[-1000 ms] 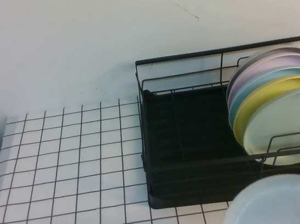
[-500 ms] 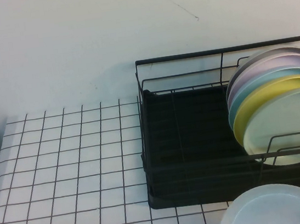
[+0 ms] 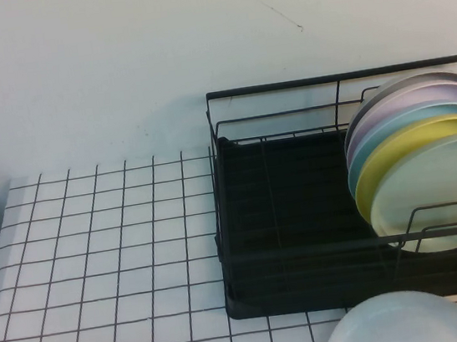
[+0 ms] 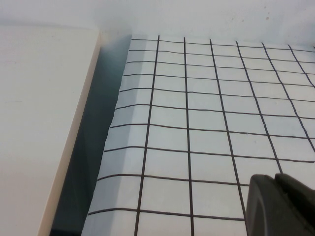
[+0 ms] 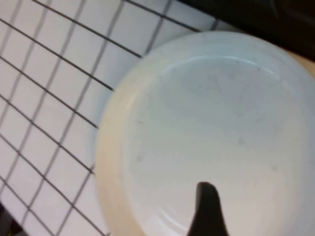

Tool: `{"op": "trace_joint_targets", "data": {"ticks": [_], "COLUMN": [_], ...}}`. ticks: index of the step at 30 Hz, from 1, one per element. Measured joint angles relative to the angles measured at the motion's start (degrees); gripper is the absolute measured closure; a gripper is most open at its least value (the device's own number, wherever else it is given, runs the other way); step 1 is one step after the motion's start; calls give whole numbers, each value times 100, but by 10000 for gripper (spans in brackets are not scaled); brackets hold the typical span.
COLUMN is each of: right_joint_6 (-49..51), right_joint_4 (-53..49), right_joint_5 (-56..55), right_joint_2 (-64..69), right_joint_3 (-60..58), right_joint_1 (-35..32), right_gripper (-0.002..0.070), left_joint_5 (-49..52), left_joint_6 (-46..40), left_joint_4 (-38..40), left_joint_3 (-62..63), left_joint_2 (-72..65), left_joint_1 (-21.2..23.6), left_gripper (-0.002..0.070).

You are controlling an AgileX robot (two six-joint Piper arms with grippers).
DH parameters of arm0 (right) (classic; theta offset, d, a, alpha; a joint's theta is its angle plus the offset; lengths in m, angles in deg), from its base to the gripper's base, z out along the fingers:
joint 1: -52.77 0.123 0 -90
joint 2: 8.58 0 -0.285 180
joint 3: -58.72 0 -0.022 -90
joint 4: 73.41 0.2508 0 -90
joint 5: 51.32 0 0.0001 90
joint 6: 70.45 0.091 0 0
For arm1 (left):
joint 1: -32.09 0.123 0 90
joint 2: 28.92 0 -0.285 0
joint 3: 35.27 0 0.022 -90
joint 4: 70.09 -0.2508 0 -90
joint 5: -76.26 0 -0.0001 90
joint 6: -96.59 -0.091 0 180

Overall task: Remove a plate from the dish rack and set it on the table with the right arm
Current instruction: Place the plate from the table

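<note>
The whitish plate sits low over the gridded tabletop, just in front of the black dish rack, with the right hand clamped on its rim. Well apart from the rack, the left hand hovers over bare tabletop; whether its fingers are apart cannot be told.

High view looks down on the table; wrist views sit close — all share its grid.
</note>
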Motion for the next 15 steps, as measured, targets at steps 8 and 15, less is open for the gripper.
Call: {"op": "trace_joint_targets", "data": {"ticks": [8,15], "right_joint_6": [826,866], "right_joint_4": [-518,-534], "right_joint_5": [1730,1549], "right_joint_2": [-104,-1636], "right_joint_3": [1367,1610], "right_joint_1": [0,0], "right_gripper": [372,652], "left_joint_5": [0,0], "left_joint_6": [0,0], "left_joint_4": [0,0], "left_joint_3": [0,0], "left_joint_2": [0,0], "left_joint_1": [0,0], "left_gripper": [678,678]}}
